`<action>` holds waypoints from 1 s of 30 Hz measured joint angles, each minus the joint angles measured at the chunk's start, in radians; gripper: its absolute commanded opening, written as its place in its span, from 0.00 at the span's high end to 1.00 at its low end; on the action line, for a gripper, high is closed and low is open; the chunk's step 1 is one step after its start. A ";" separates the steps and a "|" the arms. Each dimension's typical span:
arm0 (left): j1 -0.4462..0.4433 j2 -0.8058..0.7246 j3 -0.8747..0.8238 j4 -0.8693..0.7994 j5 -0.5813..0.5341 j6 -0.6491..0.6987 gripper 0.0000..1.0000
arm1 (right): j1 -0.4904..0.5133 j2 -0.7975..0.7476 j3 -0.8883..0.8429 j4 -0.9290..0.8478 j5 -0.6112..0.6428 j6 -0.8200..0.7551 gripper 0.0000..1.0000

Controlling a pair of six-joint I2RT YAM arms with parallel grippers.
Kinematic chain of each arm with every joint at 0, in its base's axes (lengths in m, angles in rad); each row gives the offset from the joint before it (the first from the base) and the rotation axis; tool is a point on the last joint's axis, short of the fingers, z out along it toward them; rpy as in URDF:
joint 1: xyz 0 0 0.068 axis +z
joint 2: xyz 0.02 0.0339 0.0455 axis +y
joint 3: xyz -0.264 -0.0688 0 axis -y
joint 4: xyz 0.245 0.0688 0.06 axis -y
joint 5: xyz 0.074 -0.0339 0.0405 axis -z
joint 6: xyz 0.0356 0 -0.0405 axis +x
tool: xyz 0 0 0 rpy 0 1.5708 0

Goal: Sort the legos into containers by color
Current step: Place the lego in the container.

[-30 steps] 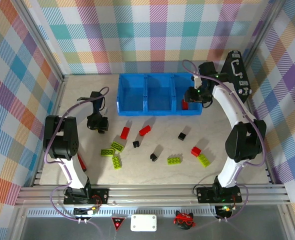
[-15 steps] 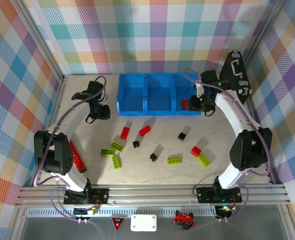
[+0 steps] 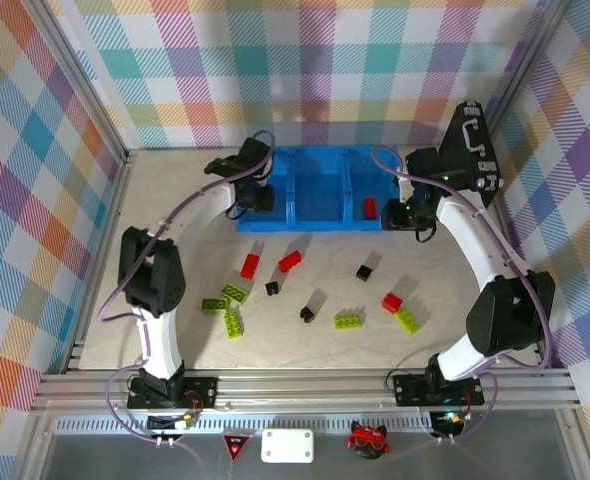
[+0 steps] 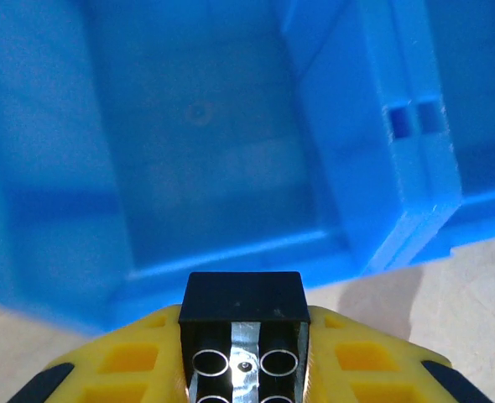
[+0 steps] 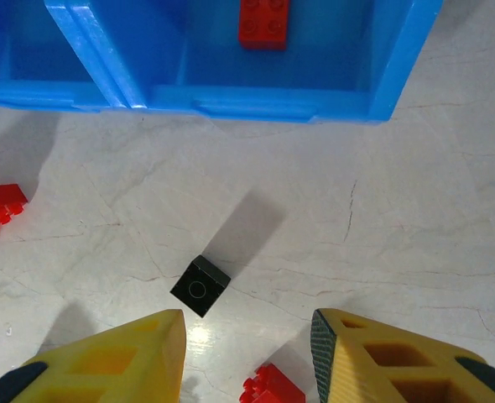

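Three joined blue containers (image 3: 315, 190) stand at the back. My left gripper (image 3: 253, 200) is shut on a black lego (image 4: 243, 336) at the front rim of the left container (image 4: 205, 151), whose inside looks bare. My right gripper (image 5: 247, 336) is open above the table in front of the right container (image 5: 390, 67), where one red lego (image 5: 263, 21) lies. A small black lego (image 5: 200, 286) sits on the table ahead of its fingers, and a red lego (image 5: 271, 388) is between them. Loose red (image 3: 249, 265), green (image 3: 350, 320) and black (image 3: 306, 313) legos are scattered mid-table.
A black handled case (image 3: 472, 150) leans at the back right by the right arm. Checked walls close in the table on three sides. More green legos (image 3: 234, 322) cluster at the front left, and a red and green pair (image 3: 400, 310) lies at the front right.
My left arm swung from the table's left side up and right to the left container with the black lego. The right gripper drew back from the right container toward the table.
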 measured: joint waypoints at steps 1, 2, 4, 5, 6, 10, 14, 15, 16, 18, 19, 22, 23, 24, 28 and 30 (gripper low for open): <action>-0.006 0.029 0.022 -0.001 -0.008 -0.001 0.71 | 0.000 -0.002 0.000 -0.003 0.000 0.000 0.54; -0.009 0.057 0.042 -0.001 -0.014 -0.002 0.71 | 0.000 -0.003 0.000 -0.004 0.000 0.000 0.54; -0.009 0.113 0.080 -0.003 -0.031 -0.002 0.71 | 0.000 -0.005 0.000 -0.004 0.000 0.000 0.55; -0.008 0.139 0.095 -0.003 -0.039 -0.002 0.71 | 0.000 -0.007 0.000 -0.005 0.000 0.000 0.55; -0.005 0.165 0.107 -0.003 -0.044 -0.002 0.71 | 0.000 -0.008 0.000 -0.006 0.000 0.000 0.54; 0.007 0.253 0.142 -0.005 -0.050 -0.002 0.71 | 0.000 -0.018 -0.003 -0.012 0.000 0.000 0.54; 0.019 0.311 0.164 -0.007 -0.049 -0.002 0.70 | 0.000 -0.031 -0.013 -0.021 0.000 0.000 0.54; 0.023 0.320 0.169 -0.010 -0.048 -0.002 0.68 | 0.000 -0.031 -0.014 -0.024 0.000 0.000 0.54; 0.026 0.325 0.172 -0.011 -0.048 0.000 0.66 | 0.000 -0.032 -0.015 -0.026 0.000 0.000 0.54; 0.032 0.331 0.177 -0.013 -0.047 0.001 0.62 | 0.000 -0.033 -0.015 -0.027 0.000 0.000 0.54; 0.036 0.331 0.179 -0.016 -0.047 0.002 0.60 | 0.000 -0.034 -0.015 -0.027 0.000 0.000 0.54; 0.039 0.331 0.185 -0.024 -0.044 0.005 0.56 | 0.000 -0.034 -0.015 -0.028 0.000 0.001 0.54; 0.040 0.331 0.186 -0.026 -0.043 0.006 0.55 | 0.000 -0.034 -0.015 -0.028 0.000 0.001 0.55; 0.042 0.331 0.187 -0.026 -0.037 0.005 0.55 | 0.000 -0.034 -0.015 -0.029 0.000 0.001 0.55; 0.044 0.328 0.194 -0.026 -0.021 0.006 0.54 | 0.001 -0.034 -0.015 -0.036 0.000 0.002 0.55; 0.043 0.321 0.194 -0.030 -0.010 0.006 0.54 | 0.002 -0.034 -0.015 -0.041 -0.001 0.004 0.55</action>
